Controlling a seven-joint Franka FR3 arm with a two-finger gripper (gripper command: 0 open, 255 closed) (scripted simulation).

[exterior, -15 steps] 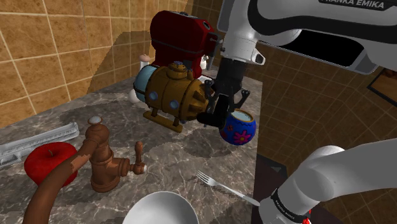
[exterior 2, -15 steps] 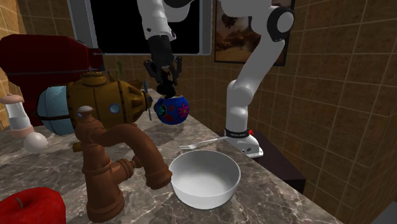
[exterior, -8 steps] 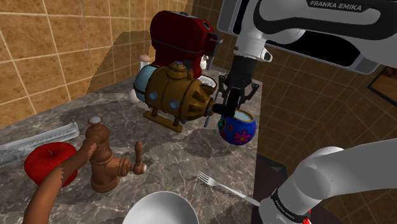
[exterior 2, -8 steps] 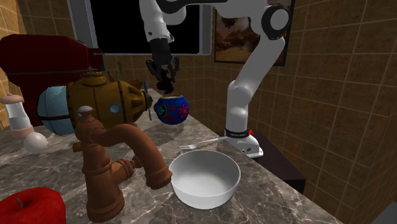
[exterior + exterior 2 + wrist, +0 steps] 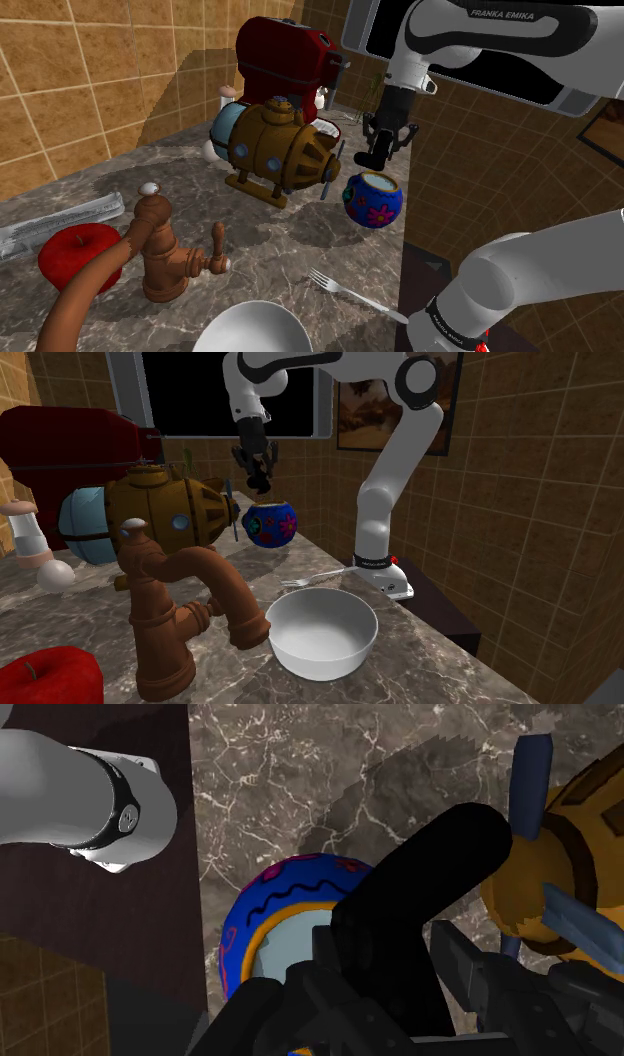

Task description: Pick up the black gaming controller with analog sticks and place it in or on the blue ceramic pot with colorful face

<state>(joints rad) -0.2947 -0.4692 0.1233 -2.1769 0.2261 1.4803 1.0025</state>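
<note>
The all-black two-finger gripper (image 5: 380,146) is clamped on the black gaming controller (image 5: 440,874), so the pickup looks done. Beneath it, not touching, the round blue painted pot (image 5: 262,909) stands on the dark marble counter (image 5: 290,764). Lowering and release remain.

I read this as a kitchen. Marble countertop (image 5: 270,240), tan tiled walls (image 5: 80,90), copper faucet (image 5: 160,255), red stand mixer (image 5: 285,55), fork (image 5: 350,293), white bowl (image 5: 320,637).

pot (image 5: 373,200): blue, flowered | controller (image 5: 440,864): black | bowl (image 5: 320,652): white | apple (image 5: 75,255): red
</note>
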